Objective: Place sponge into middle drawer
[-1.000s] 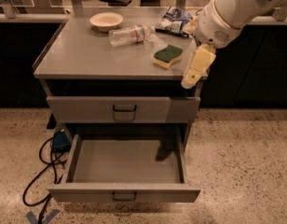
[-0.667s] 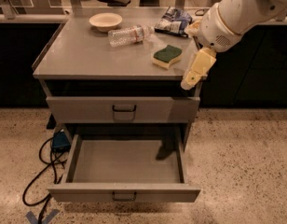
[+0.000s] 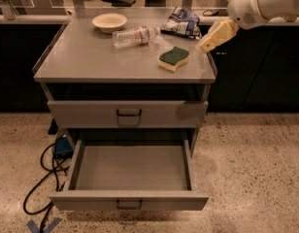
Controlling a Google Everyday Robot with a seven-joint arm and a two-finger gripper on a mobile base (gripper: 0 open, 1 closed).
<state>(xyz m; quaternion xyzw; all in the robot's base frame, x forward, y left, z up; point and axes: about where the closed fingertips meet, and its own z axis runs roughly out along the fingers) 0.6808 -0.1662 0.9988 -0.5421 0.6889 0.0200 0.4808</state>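
The pincer (image 3: 207, 41) hung at the upper right of the view, above the back right corner of the grey cabinet top (image 3: 91, 62). It pointed down and to the left from the white arm (image 3: 266, 1). It was fully open. Nothing showed in its hold.

The sponge (image 3: 174, 58) lay just below and to the left of the pincer's tip, near it but apart from it. It rested flat on the cabinet top close to the right edge, green scouring side up, with the pale yellow foam showing along its near side.

A blue-and-white foil snack bag (image 3: 181, 21) lay to the pincer's left and farther back on the top. Farther left lay a clear plastic bottle (image 3: 135, 35) on its side, and beyond that, well apart from the pincer, stood a small pale bowl (image 3: 109, 21).

Below the pincer and to its left, under the top, a grey drawer (image 3: 91, 114) with a dark wire handle sat closed. Lower again was a second drawer (image 3: 130, 200), pulled fully out toward the camera. Its grey floor was in plain view and its small dark handle sat at the centre of the front. The sponge was not in it.

Far down to the pincer's left, a black cable (image 3: 40, 178) looped over the speckled floor (image 3: 256, 178) beside the open drawer, next to a blue object (image 3: 62, 147) at the foot of the cabinet.
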